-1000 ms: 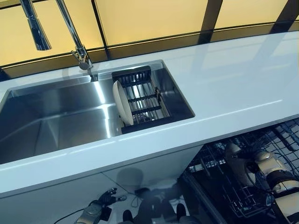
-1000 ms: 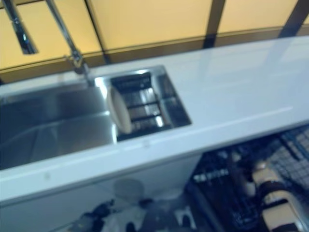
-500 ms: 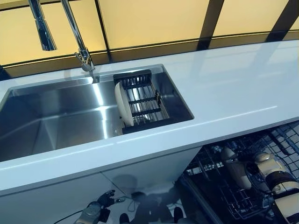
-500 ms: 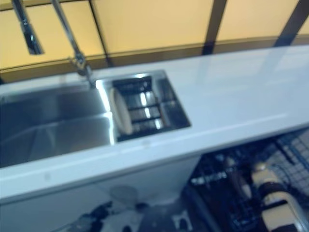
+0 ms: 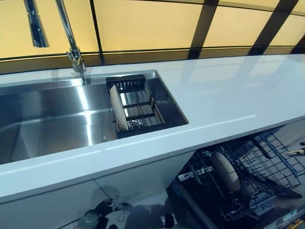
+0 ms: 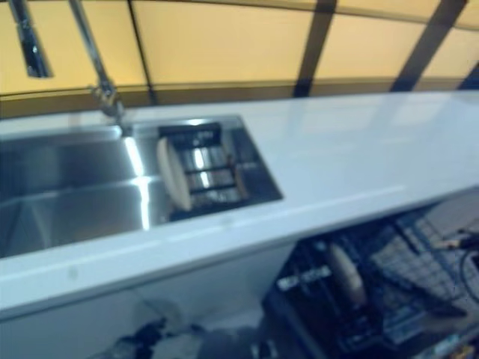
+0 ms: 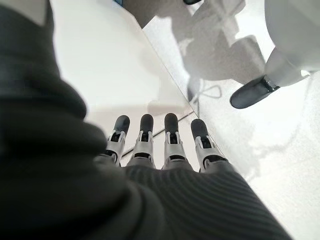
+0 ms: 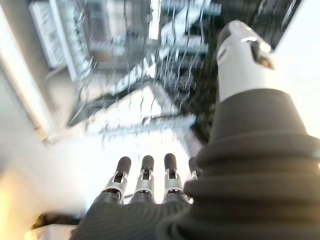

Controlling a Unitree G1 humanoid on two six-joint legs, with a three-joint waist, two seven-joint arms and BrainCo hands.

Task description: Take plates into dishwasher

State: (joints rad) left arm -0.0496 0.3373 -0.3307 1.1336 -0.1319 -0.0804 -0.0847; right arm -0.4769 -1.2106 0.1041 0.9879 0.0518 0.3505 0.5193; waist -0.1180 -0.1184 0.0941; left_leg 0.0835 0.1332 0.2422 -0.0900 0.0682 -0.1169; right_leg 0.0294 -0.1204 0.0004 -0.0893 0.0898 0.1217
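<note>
In the left eye view one plate [image 5: 117, 108] stands on edge at the left end of the dark drying rack [image 5: 136, 105] in the sink [image 5: 47, 119], its face turned along the counter [image 5: 224, 98] toward the basin and its long axis running from the near rim to the far wall; a second plate [image 5: 226, 171] already stands on edge in the wire rack of the open dishwasher [image 5: 248, 176], low on the right under the counter edge; the left hand [image 5: 102, 210] shows near the floor at the bottom, well below the sink, and only a fingertip of the right hand [image 5: 296, 153] shows at the right border beside the dishwasher rack. The right eye view gives the same layout, the sink plate [image 6: 173, 174] upright in the rack and the dishwasher plate [image 6: 344, 275] low right. In the left wrist view the left hand [image 7: 160, 145] has its fingers straight and side by side, holding nothing, pointing down along a cabinet front toward the floor. In the right wrist view the right hand [image 8: 145, 182] likewise has relaxed, straight fingers with nothing in them, the dishwasher's wire rack [image 8: 150, 95] past them. I judge that the remaining plate lies up and to the left of both hands; the right hand is higher and farther along the counter, so either arm must rise over the counter edge to reach it.
</note>
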